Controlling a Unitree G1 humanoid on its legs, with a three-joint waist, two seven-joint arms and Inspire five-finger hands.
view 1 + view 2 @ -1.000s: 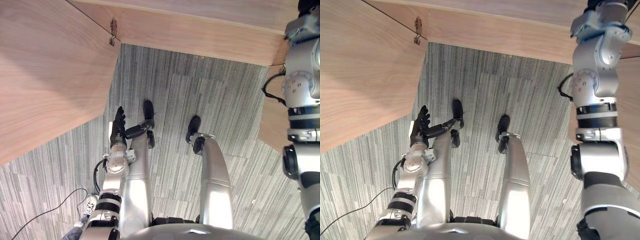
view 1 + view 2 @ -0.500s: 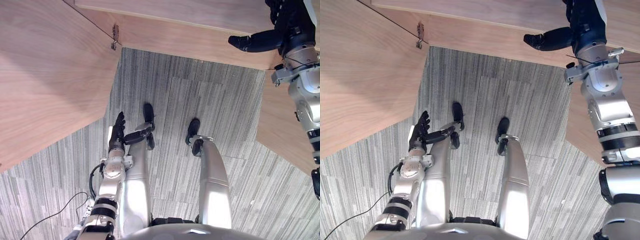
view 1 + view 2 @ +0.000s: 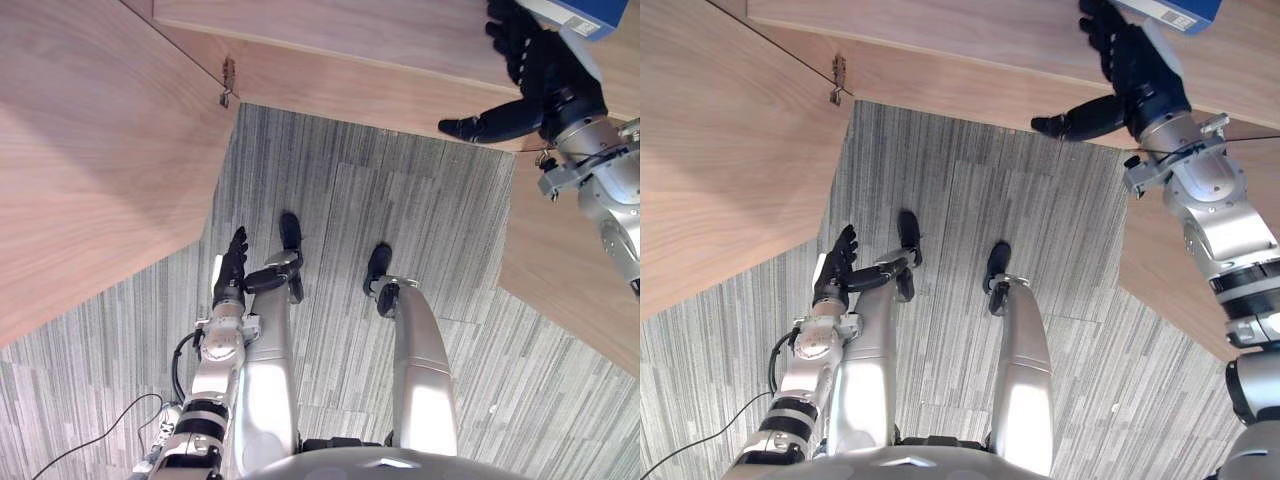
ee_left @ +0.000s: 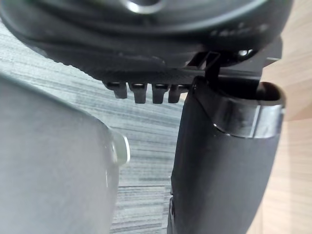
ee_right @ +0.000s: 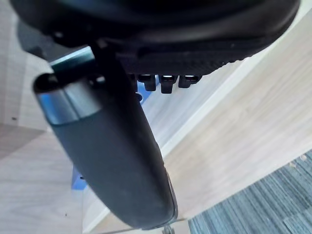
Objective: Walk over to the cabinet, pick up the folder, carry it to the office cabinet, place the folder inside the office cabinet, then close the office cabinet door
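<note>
At the cabinet's (image 3: 380,40) shelf edge, one blue folder (image 3: 580,12) is seen beside the spread right hand (image 3: 545,80), the relaxed left hand (image 3: 232,275) held low over grey carpet (image 3: 400,210) between two doors (image 3: 100,150).

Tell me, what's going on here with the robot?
The robot stands facing an open wooden cabinet, its door swung out on the left. Its right hand is raised beside a blue folder in the cabinet, fingers straight, not gripping it. The left hand hangs open at its side.

Nothing can be read from here; the white label (image 3: 1162,10) on the blue folder (image 3: 1203,10) is too small.
</note>
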